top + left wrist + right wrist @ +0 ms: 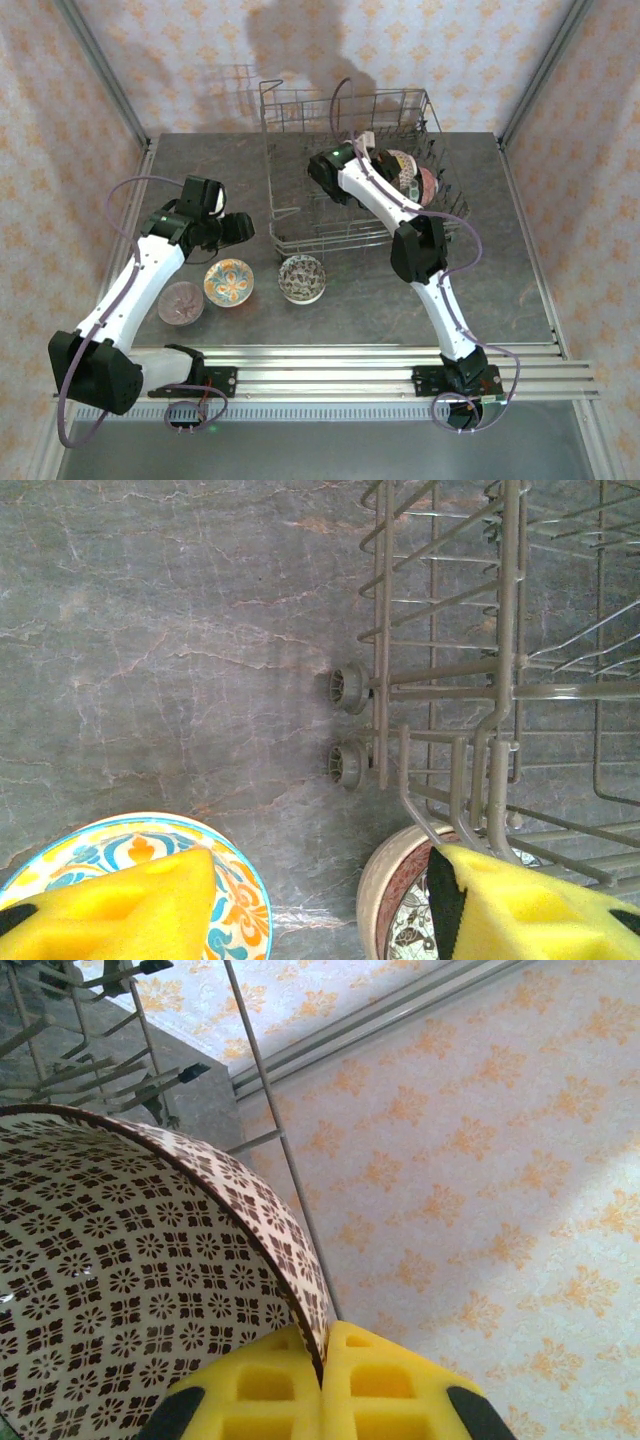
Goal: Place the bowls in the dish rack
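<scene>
The grey wire dish rack (300, 130) stands at the back middle of the table, with patterned bowls (408, 168) upright among its tines at the right. My right gripper (322, 1380) is shut on the rim of a cream bowl with a brown flower pattern (120, 1280), held tilted beside a rack wire (268, 1110); in the top view it (352, 150) is inside the rack. My left gripper (320, 920) hangs open over bare table, its pads behind an orange-and-blue bowl (235, 885) and a brown-rimmed bowl (395, 900) by the rack's corner (480, 695); in the top view it (238, 228) is left of the rack.
On the table in front of the rack lie three bowls: a pink-brown one (181, 302), the orange-and-blue one (229, 282) and a brown-patterned one (302, 278). Two small rack wheels (348, 725) jut from its left side. Patterned walls close in the table.
</scene>
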Available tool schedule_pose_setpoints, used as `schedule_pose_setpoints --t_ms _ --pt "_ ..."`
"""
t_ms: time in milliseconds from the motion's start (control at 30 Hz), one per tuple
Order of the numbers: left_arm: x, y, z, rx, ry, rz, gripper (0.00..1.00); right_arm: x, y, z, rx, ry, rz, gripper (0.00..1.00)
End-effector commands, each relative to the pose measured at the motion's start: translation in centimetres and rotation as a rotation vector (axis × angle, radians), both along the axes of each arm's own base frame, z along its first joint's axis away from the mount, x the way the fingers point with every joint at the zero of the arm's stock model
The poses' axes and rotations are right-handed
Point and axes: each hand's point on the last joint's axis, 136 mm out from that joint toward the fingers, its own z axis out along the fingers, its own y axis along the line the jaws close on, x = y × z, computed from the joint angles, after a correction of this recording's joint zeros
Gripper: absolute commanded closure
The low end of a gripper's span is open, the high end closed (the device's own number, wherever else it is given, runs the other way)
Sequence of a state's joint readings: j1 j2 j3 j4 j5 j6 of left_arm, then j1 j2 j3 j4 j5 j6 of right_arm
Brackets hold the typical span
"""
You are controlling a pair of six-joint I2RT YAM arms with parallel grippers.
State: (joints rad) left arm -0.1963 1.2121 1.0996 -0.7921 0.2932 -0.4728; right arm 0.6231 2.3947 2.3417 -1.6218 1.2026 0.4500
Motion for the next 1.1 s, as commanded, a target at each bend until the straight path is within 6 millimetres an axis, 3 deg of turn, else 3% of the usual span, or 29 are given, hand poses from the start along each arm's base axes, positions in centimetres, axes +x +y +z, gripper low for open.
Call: schedule_pose_setpoints --t_ms 0,400,667,900,1067 --pt "0.2 -0.1 0.4 -0.023 -0.027 0.004 0.41 -0.4 -0.4 1.7 -0.137 0.025 0.022 1.00" --pt "0.0 -0.3 0.4 -0.050 -0.045 0.011 0.41 0.0 -0.7 1.5 -0.188 0.068 0.025 1.00" --pt "-0.3 -0.3 0.2 -0.055 -0.046 0.017 0.41 0.0 -2.0 2.6 -0.218 0.065 0.010 1.00" --pt "-0.3 -0.3 0.3 -0.056 -0.049 0.015 0.41 0.1 -1.7 3.7 -0.236 0.039 0.021 1.00" --pt "-0.2 -0.3 0.4 -0.058 -0.050 0.015 0.41 0.2 -0.8 2.0 -0.241 0.085 0.034 1.00"
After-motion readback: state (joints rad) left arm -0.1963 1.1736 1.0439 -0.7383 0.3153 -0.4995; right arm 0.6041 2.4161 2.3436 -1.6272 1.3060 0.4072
